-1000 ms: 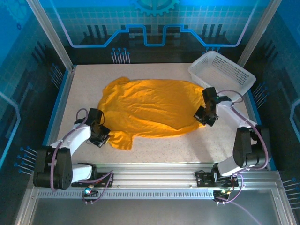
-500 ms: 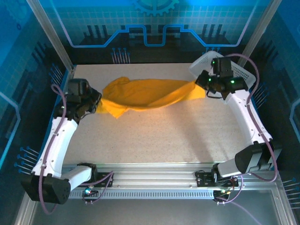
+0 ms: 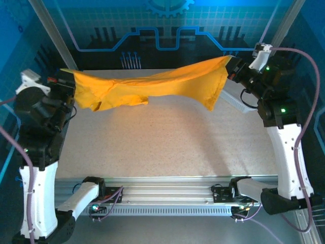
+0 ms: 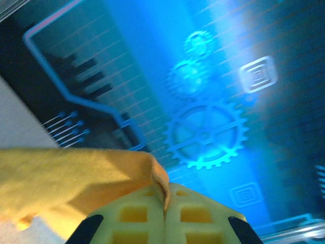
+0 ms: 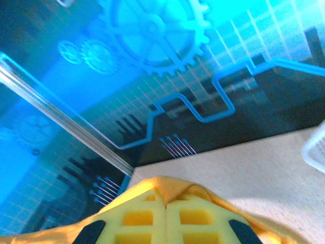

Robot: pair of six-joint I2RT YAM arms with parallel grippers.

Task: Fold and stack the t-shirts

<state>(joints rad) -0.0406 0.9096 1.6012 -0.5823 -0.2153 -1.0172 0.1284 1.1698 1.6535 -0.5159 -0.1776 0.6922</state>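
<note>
The orange-yellow t-shirt [image 3: 152,86] hangs in the air above the far half of the table [image 3: 167,147], strung like a slack hammock from about 10 o'clock to 2 o'clock. The left gripper [image 3: 68,87] is clamped on one end; in its wrist view the fingers are pressed together with only a thin edge of cloth caught in the seam between them. The right gripper [image 3: 234,68] is likewise closed on the other end, with cloth bunched at its tips. The main risk, as I judge it, is a slip – soft, thin fabric held by so narrow a bite could pull free if the arms spread further or swing fast, dropping one end in a heap. The cloth also looks rolled and bunched along its length rather than flat, so lowering it as it is would likely leave creases and a crooked fold. A loose flap dangles near 2 o'clock, close above the white mesh basket [image 5: 316,147] – it could snag or drape over that rim on the way down.
</note>
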